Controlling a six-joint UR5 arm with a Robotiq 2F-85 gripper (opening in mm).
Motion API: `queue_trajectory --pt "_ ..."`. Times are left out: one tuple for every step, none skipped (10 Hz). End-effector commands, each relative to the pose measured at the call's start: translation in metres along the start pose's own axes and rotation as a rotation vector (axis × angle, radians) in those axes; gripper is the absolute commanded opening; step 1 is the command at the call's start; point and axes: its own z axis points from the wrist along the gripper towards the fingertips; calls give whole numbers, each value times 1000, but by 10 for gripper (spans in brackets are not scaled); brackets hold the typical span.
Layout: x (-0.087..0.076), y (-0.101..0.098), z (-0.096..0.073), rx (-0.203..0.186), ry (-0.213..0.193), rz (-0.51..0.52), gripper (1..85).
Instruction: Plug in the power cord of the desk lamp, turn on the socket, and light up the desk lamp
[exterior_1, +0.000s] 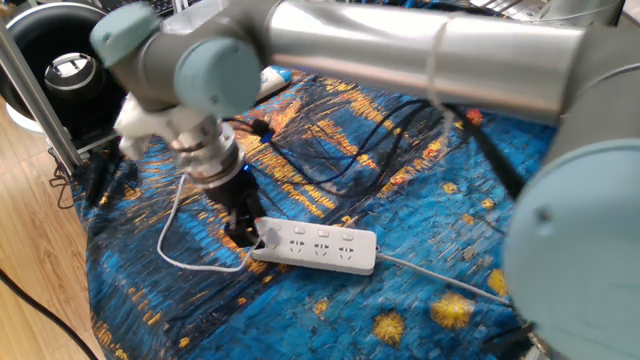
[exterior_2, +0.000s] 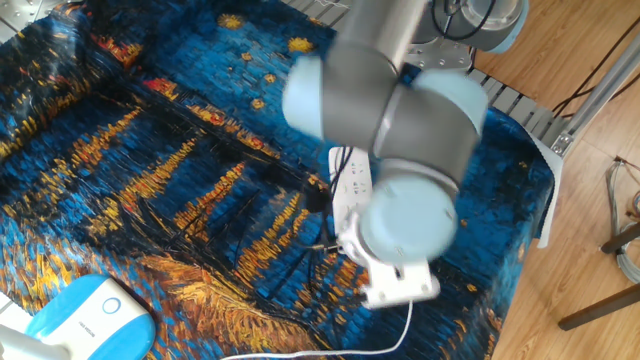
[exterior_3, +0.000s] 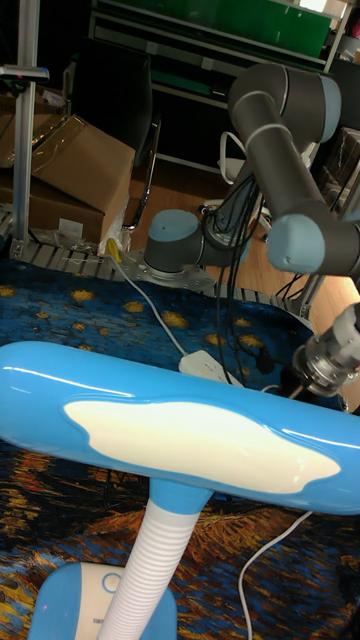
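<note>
End effector (exterior_1: 243, 222) at the socket's (exterior_1: 318, 247) end, grip state unclear

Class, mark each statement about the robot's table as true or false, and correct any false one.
1. The gripper is at one end of the socket. True.
2. The socket stands upright on its edge. False: it lies flat on the blue and gold cloth.
3. A thin white power cord loops across the cloth beside the gripper. True.
4. The desk lamp is black. False: it is light blue and white.
5. The lamp's head is glowing. False: in the tall fixed view its white panel looks unlit.
6. In the other fixed view the arm hides part of the socket. True.
</note>
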Motion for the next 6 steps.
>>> queue_trajectory --pt "22 9 -28 -36 -32 -32 733" --pt "25 11 -38 -30 -21 -24 687" --pt "20 11 -47 -7 -41 14 650" --pt "12 5 -51 31 -63 52 553" --pt "7 2 -53 44 -76 83 427" --pt "8 1 -53 52 -71 92 333"
